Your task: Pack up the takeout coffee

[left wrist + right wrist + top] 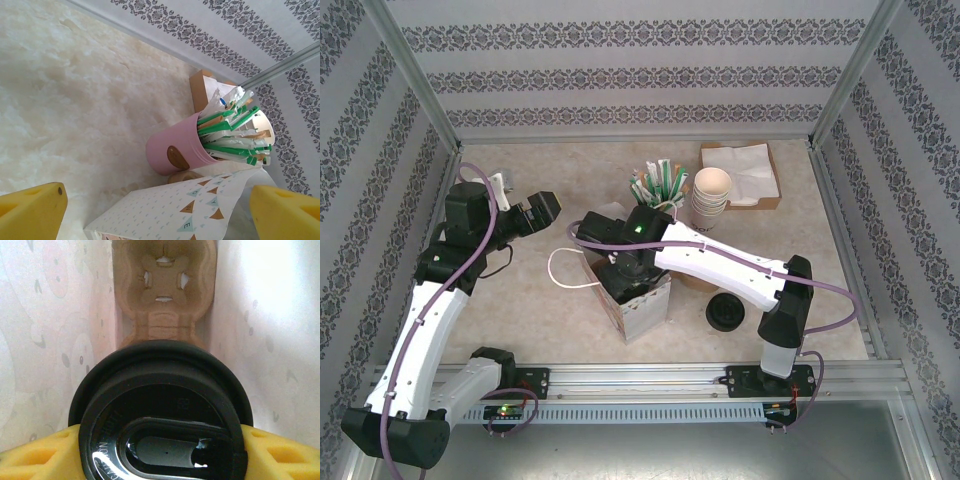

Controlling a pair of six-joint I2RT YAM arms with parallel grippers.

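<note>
The takeout coffee (162, 410) is down inside the paper bag (645, 310), which stands open-topped near the middle of the surface (520, 310). From the right wrist I see mostly its lid: round, black and glossy, with a raised rim, faint embossed lettering along the left edge and an oblong recess at the near side that catches the light. The lid hides the cup body under it. The right fingers (30, 457) press against the lid from both sides, holding the coffee between the bag's pale, faintly patterned walls. Farther in, at the bottom of the bag, lies a brown pulp cup carrier (165, 285) with a cross-shaped slot, and the coffee looks to be just on the near side of it.

From above, the right arm (720, 265) reaches left and covers the bag's mouth. The left fingers (30, 210) hang wide apart to the left of the bag with nothing between them. Beyond the bag stands a pink holder (165, 145) full of green-and-white wrapped sticks. A stack of lidless cream cups (712, 195) stands right of it, and loose black lids (725, 312) lie right of the bag.
</note>
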